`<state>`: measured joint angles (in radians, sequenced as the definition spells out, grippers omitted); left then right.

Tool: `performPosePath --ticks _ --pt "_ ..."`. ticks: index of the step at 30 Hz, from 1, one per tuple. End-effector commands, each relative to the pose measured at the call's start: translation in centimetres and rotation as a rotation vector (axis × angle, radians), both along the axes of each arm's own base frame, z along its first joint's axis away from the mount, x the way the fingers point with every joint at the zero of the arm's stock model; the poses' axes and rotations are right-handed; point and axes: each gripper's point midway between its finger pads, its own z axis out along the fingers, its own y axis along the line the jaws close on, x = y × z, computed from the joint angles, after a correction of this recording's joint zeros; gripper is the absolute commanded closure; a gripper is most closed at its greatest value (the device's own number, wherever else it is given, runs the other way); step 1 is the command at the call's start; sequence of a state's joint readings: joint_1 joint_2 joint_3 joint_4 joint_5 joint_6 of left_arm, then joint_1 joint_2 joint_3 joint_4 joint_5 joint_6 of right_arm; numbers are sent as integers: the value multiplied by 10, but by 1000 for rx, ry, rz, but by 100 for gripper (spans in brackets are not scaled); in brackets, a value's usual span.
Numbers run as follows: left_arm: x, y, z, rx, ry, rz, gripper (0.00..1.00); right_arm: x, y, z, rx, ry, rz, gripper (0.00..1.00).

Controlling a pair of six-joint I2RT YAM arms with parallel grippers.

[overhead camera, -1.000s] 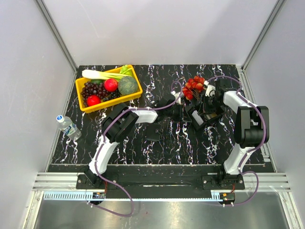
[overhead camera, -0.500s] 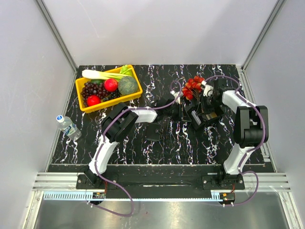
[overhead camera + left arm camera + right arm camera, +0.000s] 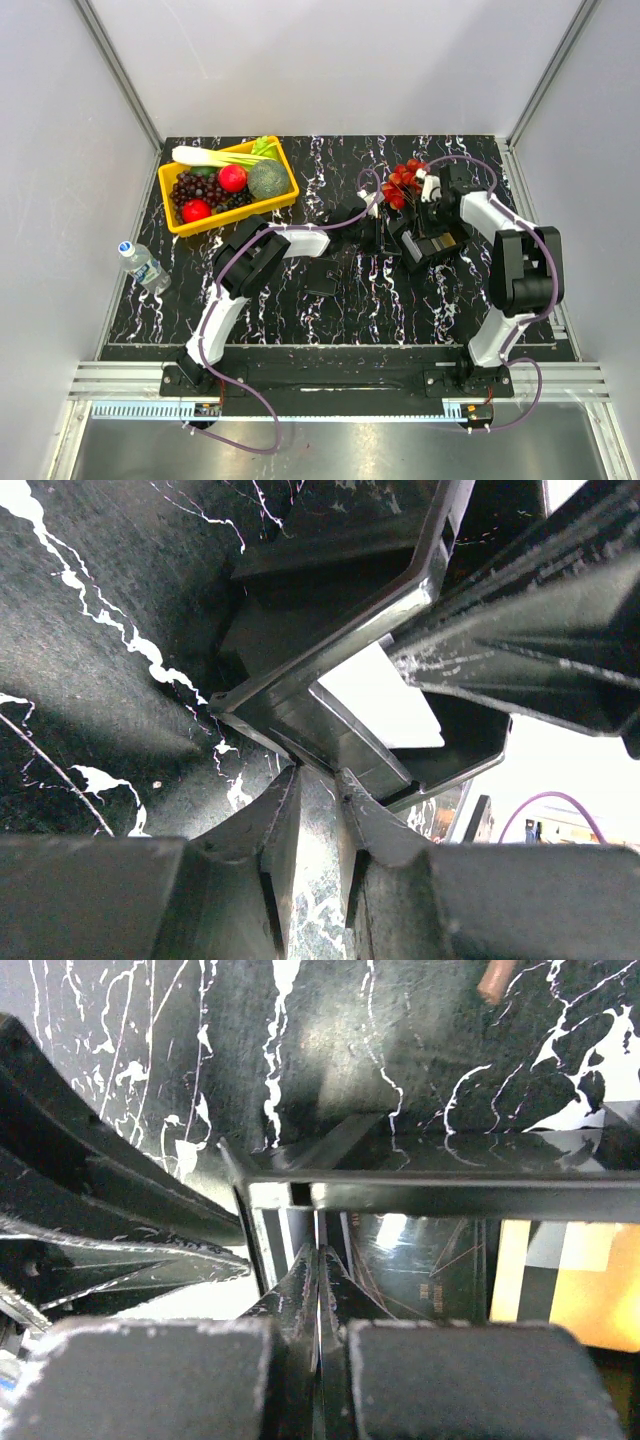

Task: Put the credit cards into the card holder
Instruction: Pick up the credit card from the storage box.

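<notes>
- At the black tray (image 3: 460, 1196), the right gripper (image 3: 319, 1260) reaches inside with its fingers pressed together. A thin pale line between them may be a card edge, but I cannot tell.
- The left gripper (image 3: 316, 785) sits at the tray's corner with its fingers a sliver apart and the tips against the wall. I cannot tell whether they pinch it.
- The credit cards (image 3: 590, 1305), tan/gold, lie in the tray at the end away from the left gripper.
- The card holder (image 3: 322, 278) lies flat, left of the tray and nearer the arm bases, apart from it. Neither gripper touches it and no card shows on it. It is too small to tell whether it is open or folded.
- Judgement: early. This looks like the pick-from-tray step, with every insertion left to do.
- Surface: black table (image 3: 380, 300) with white marble veining. A yellow basket (image 3: 240, 214) of produce sits well left of the tray, a red fruit cluster (image 3: 405, 180) just behind it, and a water bottle (image 3: 143, 264) far left at the table edge.
- Room: plain grey walls (image 3: 330, 60) on three sides and an aluminium rail (image 3: 330, 378) on the near side of the tray.
</notes>
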<state>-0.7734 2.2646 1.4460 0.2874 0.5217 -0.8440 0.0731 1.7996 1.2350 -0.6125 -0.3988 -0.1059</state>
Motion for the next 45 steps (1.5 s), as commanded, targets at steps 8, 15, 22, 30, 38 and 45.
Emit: performPosePath --ticks 8,15,22,30,38,45 --pt "2 -6 20 -74 -46 -22 76 19 -27 80 -193 -357 -143 100" --pt "-1 -4 21 -74 -47 -18 75 18 -32 78 -229 -362 -176 100" --pt "1 0 34 -78 -82 -7 68 19 -26 100 -229 -438 -171 100" --pt "1 31 55 -50 -154 72 56 2 37 128 -119 -488 -46 100" --pt "-6 88 67 44 -221 199 52 -18 84 74 -122 -357 67 100" --pt "-8 129 71 145 -280 319 52 -25 96 38 -171 -270 120 100"
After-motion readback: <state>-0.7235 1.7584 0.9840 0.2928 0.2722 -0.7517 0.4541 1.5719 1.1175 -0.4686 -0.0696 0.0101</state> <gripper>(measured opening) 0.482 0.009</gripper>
